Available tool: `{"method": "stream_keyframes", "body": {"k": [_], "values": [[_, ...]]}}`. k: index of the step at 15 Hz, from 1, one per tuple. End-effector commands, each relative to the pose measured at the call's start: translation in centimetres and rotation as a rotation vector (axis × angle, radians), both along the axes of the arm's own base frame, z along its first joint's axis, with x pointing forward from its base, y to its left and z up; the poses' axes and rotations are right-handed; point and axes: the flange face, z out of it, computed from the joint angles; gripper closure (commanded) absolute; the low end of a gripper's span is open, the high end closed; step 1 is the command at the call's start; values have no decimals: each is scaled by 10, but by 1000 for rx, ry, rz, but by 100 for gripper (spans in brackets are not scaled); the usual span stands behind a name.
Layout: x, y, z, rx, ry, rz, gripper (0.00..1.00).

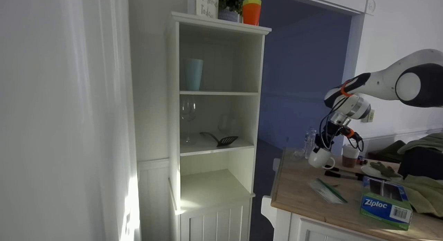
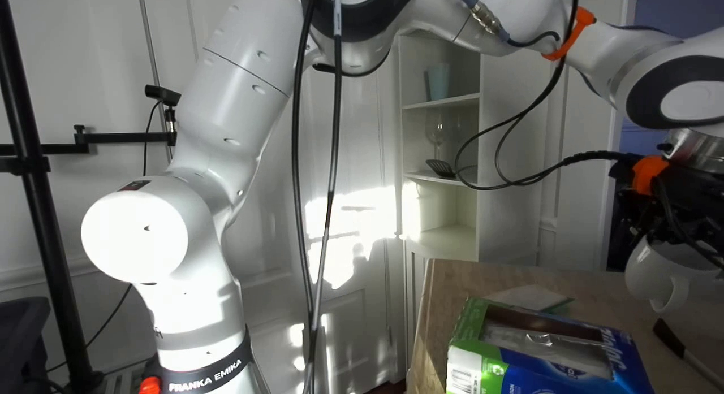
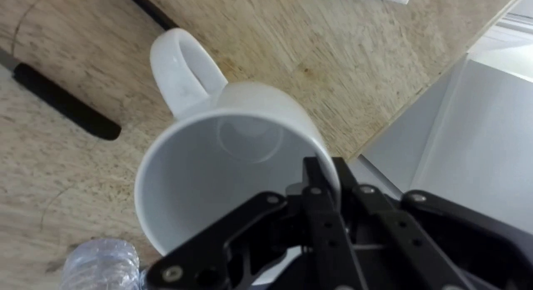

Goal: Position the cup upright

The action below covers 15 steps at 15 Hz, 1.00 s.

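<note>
Righting the tilted white mug (image 3: 233,157), whose rim the tool (image 3: 326,167) pinches, probably needs levelling its base above the surface (image 3: 354,73) and releasing only after full contact.

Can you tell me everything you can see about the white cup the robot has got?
This cup is plain white, smooth and a bit shiny, and looks ceramic. It is round, with one looped handle and an open top. It is tilted, its mouth slanting upward. The gripper pinches it by the rim, one finger inside and one outside. No drink shows in it, just its round bottom. It seems to hang above the wooden table.
</note>
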Motion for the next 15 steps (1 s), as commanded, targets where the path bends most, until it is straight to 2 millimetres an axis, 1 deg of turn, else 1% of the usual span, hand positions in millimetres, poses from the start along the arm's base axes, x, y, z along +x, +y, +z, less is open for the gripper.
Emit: {"method": "stream_keyframes", "body": {"k": [1, 3, 5, 7, 11, 15], "values": [[-5, 33, 32, -193, 7, 71, 98], [1, 47, 35, -302, 15, 125, 98], [7, 56, 32, -402, 20, 174, 98], [11, 60, 24, -472, 13, 202, 98], [7, 64, 1, -514, 47, 249, 98], [2, 63, -10, -494, 72, 262, 98]]}}
